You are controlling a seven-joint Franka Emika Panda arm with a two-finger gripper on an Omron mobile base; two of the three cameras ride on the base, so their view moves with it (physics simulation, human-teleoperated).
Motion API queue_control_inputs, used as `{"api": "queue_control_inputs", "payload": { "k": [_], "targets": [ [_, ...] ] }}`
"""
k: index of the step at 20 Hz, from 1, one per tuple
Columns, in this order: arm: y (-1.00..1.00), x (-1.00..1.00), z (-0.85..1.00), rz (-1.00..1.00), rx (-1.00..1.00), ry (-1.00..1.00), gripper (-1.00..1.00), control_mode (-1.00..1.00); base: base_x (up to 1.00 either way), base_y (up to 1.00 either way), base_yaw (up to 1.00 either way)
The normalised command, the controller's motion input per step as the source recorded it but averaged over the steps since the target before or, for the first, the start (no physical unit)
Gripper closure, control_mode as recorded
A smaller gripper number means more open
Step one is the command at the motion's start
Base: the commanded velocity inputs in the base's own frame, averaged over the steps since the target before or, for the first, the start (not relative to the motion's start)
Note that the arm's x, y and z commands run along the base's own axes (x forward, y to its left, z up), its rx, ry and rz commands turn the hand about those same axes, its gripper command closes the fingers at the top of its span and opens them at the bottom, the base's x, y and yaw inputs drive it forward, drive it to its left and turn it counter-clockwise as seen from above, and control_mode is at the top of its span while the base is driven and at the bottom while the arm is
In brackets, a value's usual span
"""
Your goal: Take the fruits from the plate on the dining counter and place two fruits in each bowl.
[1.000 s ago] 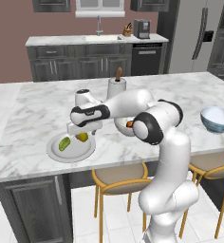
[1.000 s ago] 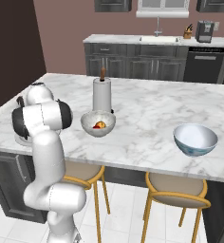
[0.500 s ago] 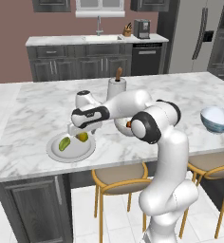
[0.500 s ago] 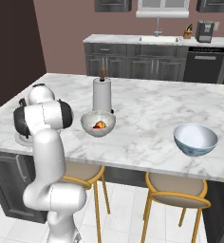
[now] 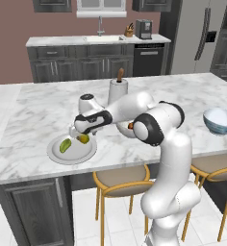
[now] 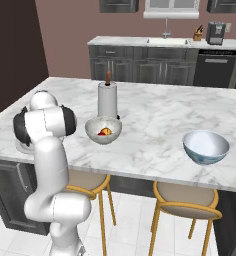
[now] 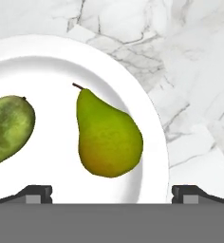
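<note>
On the marble worktop (image 5: 33,115), at about eight o'clock in the left base view, the pale plate (image 5: 57,154) is carrying two fruits: an elongated green one (image 5: 65,145) on the left and a yellow-green pear (image 5: 83,139) just beside it on the right. The claw (image 5: 80,136) is hanging directly above the pear with its fingers spread wide and nothing between them. In the hand view the pear (image 7: 107,136) is lying on its side, stem toward eleven o'clock, fat end toward five o'clock, centred between the two dark fingertips (image 7: 34,193), while the green fruit (image 7: 7,128) is sitting at nine o'clock. To do this pick well, the claw should probably be coming straight down with the fingers closing across the pear's widest part, keeping the left finger out of the green fruit, which is lying near. Further right, in the right base view, the speckled bowl (image 6: 103,130) beside the paper-towel roll (image 6: 107,100) is already holding a red and an orange-brown fruit, though they are too small to separate clearly, and the blue bowl (image 6: 206,147) at three o'clock looks empty. The arm is hiding the plate there, and the green fruit's left end is being cut off in the hand view.
</note>
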Motion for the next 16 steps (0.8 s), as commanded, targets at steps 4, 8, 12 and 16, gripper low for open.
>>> {"api": "queue_control_inputs", "payload": {
  "k": [4,8,12,16],
  "targets": [
    [0.00,0.00,0.00,0.00,0.03,-0.05,-1.00,-1.00,0.00,0.00,0.00],
    [0.00,0.01,0.00,0.02,0.00,0.05,-1.00,-1.00,0.00,0.00,0.00],
    [0.00,0.29,0.00,0.02,0.00,0.18,-1.00,-1.00,0.00,0.00,0.00],
    [0.00,0.43,0.00,0.01,0.00,0.15,-1.00,-1.00,0.00,0.00,0.00]
  ]
}}
